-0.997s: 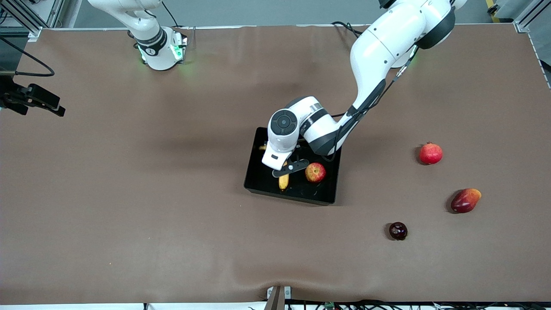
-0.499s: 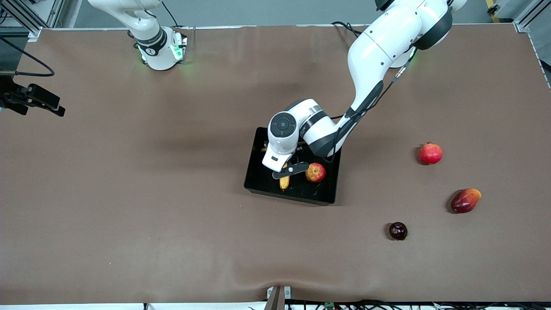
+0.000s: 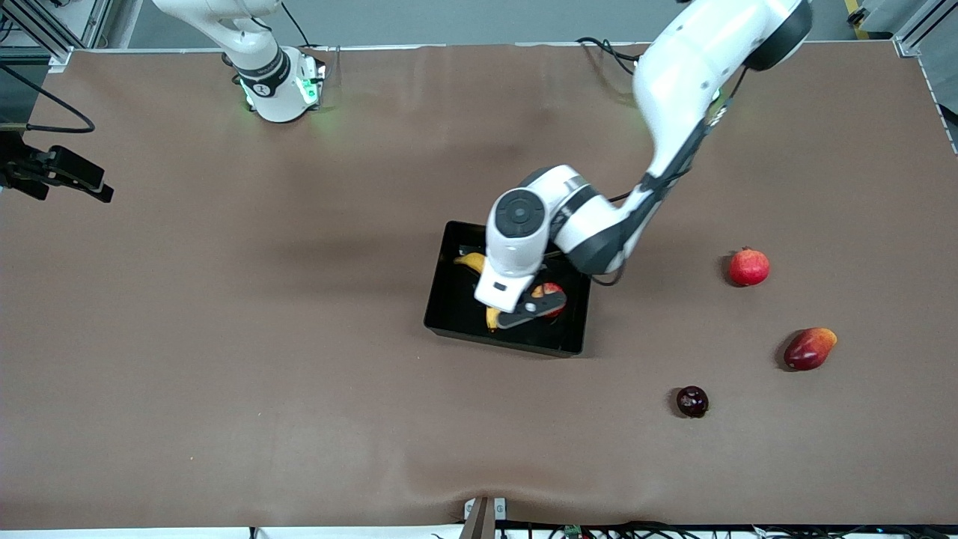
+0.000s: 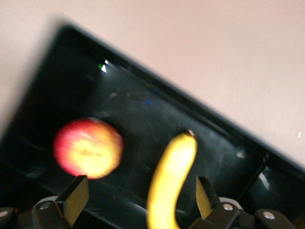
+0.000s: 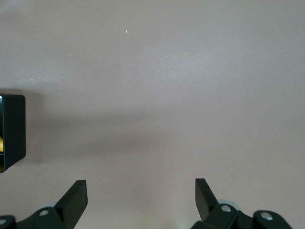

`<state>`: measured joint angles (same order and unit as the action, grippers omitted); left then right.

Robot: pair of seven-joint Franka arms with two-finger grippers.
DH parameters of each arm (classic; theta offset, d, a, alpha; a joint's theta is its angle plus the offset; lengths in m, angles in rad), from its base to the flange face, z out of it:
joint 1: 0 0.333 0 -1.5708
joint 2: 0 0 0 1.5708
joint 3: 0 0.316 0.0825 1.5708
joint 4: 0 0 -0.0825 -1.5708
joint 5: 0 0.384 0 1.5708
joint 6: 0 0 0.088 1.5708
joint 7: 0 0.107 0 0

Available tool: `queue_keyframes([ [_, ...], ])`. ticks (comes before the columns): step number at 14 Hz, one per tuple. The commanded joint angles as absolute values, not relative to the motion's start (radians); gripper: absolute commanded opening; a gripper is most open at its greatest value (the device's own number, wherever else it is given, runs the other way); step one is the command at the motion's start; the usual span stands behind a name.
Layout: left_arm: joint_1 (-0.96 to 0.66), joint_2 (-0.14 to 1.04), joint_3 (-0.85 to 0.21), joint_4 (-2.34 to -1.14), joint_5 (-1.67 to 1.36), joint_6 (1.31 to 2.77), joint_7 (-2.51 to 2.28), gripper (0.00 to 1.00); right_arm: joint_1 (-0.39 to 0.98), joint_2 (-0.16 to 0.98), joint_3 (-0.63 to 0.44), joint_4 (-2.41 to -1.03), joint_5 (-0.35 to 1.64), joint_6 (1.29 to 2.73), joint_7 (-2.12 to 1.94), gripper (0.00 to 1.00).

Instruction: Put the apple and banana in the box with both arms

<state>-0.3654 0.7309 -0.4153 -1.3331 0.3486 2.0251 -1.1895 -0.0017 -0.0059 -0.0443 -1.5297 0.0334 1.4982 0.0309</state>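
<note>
The black box (image 3: pixel 449 303) sits mid-table, and both fruits lie in it. The yellow banana (image 3: pixel 471 260) curves along its floor, with its middle hidden under the left arm's hand. The red-and-yellow apple (image 3: pixel 554 289) lies beside it and is half covered by the same hand. My left gripper (image 3: pixel 528 308) hangs open over the box. In the left wrist view its fingers straddle the banana (image 4: pixel 174 167) without touching it, and the apple (image 4: pixel 88 148) lies off to one side on the box floor (image 4: pixel 143 112). My right gripper (image 5: pixel 140 188) waits open over bare table, empty.
Toward the left arm's end of the table lie a red pomegranate (image 3: pixel 749 267), a red-yellow mango-shaped fruit (image 3: pixel 810 348) and a dark plum (image 3: pixel 692 401). One corner of the box (image 5: pixel 12 131) shows in the right wrist view. A brown cloth covers the table.
The left gripper opened and let go of the banana, which now lies in the box. Its hand shifted over the apple. The right arm stayed still.
</note>
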Motion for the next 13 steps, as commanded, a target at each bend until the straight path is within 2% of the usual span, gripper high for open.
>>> queue_keyframes([
  [1,-0.293,0.568,-0.42,-1.367,0.347,1.86,-1.115,1.0,-0.003,0.002,-0.041,-1.511,0.029,1.486,0.023,1.0],
  [4,-0.204,0.433,-0.423,-1.368,0.347,1.725,-1.068,1.0,-0.003,0.002,-0.041,-1.511,0.029,1.486,0.023,1.0],
  [7,-0.079,0.332,-0.423,-1.368,0.241,1.666,-0.934,1.0,-0.003,0.002,-0.041,-1.511,0.029,1.488,0.023,1.0],
  [13,0.132,0.21,-0.42,-1.367,0.178,1.536,-0.564,1.0,-0.002,0.002,-0.041,-1.511,0.029,1.488,0.023,1.0],
])
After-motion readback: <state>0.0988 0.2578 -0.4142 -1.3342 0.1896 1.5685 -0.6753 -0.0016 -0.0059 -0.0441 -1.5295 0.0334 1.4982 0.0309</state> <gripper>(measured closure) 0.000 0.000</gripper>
